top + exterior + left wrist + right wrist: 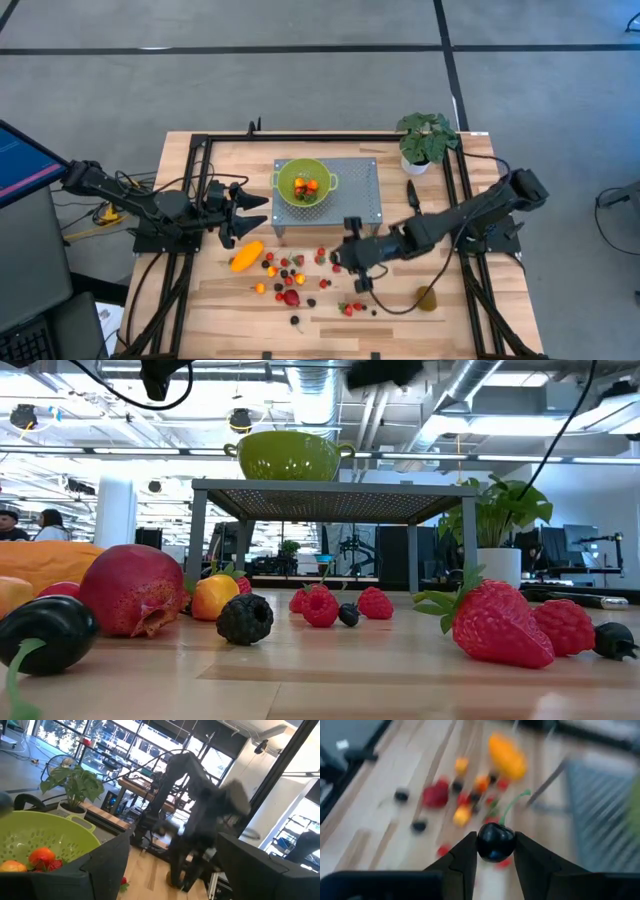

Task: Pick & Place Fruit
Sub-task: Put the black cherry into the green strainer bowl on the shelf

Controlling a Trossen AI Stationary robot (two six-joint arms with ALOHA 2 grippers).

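Small red, orange and dark fruit pieces [290, 268] lie scattered on the wooden table, together with a long orange-yellow fruit [246, 256], a red round fruit [290, 297] and a brown-green oval [427, 298]. A green colander [303, 183] holding a few pieces stands on a perforated metal stand [352, 190]. Above the scattered pieces my right gripper [495, 851] is shut on a dark cherry [495, 841] with a green stem. My left gripper [258, 212] waits open beside the colander's left side, with nothing between its fingers. My right gripper pinches the dark cherry's round body [485, 842] between its two fingers [465, 857], one on each side. The fingers slant down from the table's right. The green stem [512, 805] points away from the fingers. The cherry is lifted clear of the table.
A leafy potted plant [425, 140] stands at the far right corner. Black rails [190, 200] run along the table's left and right sides. In the low view a strawberry [495, 625], a blackberry [245, 618] and the red fruit [130, 590] lie near the front edge.
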